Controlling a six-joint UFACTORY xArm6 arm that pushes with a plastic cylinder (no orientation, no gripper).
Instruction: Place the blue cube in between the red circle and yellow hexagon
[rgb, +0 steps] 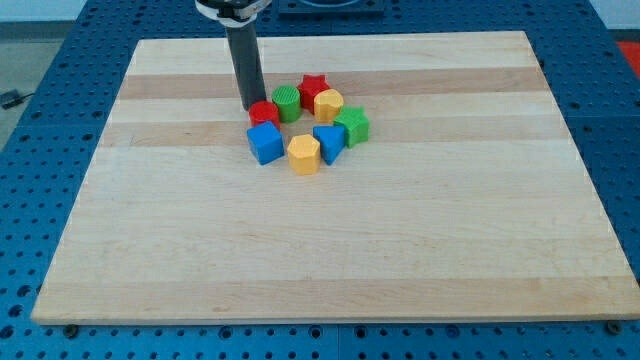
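The blue cube (265, 142) sits just below the red circle (264, 112) and left of the yellow hexagon (304, 154). It touches or nearly touches both. My tip (248, 106) rests on the board at the upper left edge of the red circle, above the blue cube. The rod rises straight up to the view's top.
A ring of blocks lies around the middle top of the wooden board (150, 230): a green circle (287, 102), a red star (314, 88), a yellow block (329, 103), a green star (352, 126) and a second blue block (328, 142).
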